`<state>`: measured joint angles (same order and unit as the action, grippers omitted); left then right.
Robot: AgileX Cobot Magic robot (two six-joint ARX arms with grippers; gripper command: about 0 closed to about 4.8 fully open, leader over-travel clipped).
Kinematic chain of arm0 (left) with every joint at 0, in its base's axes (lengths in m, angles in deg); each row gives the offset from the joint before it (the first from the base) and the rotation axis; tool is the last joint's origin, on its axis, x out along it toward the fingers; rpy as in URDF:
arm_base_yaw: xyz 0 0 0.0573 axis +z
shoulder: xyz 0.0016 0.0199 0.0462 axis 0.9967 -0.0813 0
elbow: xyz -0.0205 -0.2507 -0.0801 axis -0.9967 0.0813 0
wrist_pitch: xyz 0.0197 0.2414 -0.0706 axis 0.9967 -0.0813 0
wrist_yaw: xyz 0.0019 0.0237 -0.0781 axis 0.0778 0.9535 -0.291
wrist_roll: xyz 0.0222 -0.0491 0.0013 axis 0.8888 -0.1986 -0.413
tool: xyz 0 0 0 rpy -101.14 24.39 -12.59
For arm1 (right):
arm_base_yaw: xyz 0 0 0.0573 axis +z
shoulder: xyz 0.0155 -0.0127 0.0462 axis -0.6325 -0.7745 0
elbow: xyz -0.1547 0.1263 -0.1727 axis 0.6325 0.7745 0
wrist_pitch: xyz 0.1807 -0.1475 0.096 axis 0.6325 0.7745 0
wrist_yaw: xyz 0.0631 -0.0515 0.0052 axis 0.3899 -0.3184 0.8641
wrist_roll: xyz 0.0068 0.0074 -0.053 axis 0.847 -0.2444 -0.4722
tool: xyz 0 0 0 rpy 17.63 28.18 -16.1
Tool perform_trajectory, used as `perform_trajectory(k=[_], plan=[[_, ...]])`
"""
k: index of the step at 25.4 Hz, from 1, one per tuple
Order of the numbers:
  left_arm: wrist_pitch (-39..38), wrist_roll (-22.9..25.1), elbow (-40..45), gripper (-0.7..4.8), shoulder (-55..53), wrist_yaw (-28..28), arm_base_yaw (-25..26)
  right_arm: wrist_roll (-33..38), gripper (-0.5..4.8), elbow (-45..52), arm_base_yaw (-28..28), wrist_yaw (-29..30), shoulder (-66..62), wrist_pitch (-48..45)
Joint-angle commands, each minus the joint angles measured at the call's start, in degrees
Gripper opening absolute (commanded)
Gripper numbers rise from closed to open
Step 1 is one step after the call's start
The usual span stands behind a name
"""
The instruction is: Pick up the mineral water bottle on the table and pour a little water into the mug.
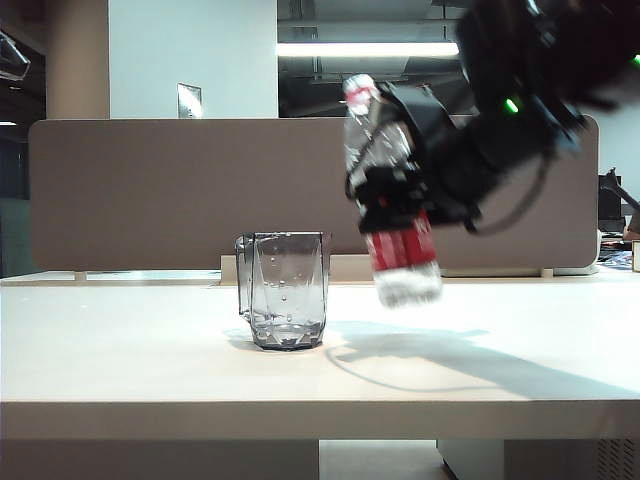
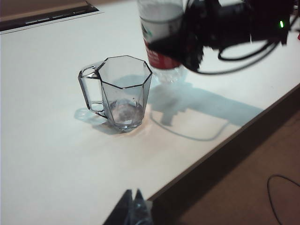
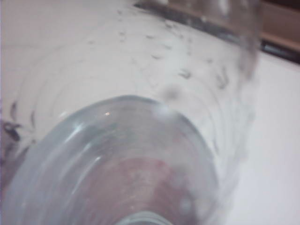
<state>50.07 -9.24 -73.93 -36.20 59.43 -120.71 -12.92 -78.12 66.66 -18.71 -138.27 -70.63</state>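
Table [image 1: 120, 350] lies white and wide below the right gripper [image 1: 405, 195], which pinches the mineral water bottle [image 1: 392, 190] about its middle, lifted clear and near upright, slightly tilted. The mug [image 1: 288, 290] stands lower, off to the bottle's neck side. Judgement: the water is poured; set the bottle upright on the table right of the mug, then let go. The left gripper [image 2: 132, 208] waits nearer the table's edge, its fingertips pressed together.

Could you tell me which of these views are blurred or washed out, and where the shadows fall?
Exterior view: the right gripper and bottle are motion-smeared, the mug sharp; their shadow lies on the table to the right of the mug. Left wrist view: sharp, with the left gripper shut at the frame edge. Right wrist view: the bottle fills the frame, blurred and pale.
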Motion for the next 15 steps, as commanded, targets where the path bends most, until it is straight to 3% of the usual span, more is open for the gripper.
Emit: perform_trajectory(k=[1, 4, 15], plan=[[0.59, 0.22, -0.07, -0.05, 0.04, -0.2, -0.07, 5.57, 2.6, 7.17, 0.04, 0.04, 0.33, -17.09], [0.59, 0.22, -0.07, -0.05, 0.04, -0.2, -0.07, 8.63, 2.6, 10.84, 0.04, -0.31, 0.33, -22.99], [0.59, 0.22, -0.07, -0.05, 0.04, -0.2, -0.07, 10.03, 2.6, 12.9, 0.04, -0.31, -3.52, -27.02]])
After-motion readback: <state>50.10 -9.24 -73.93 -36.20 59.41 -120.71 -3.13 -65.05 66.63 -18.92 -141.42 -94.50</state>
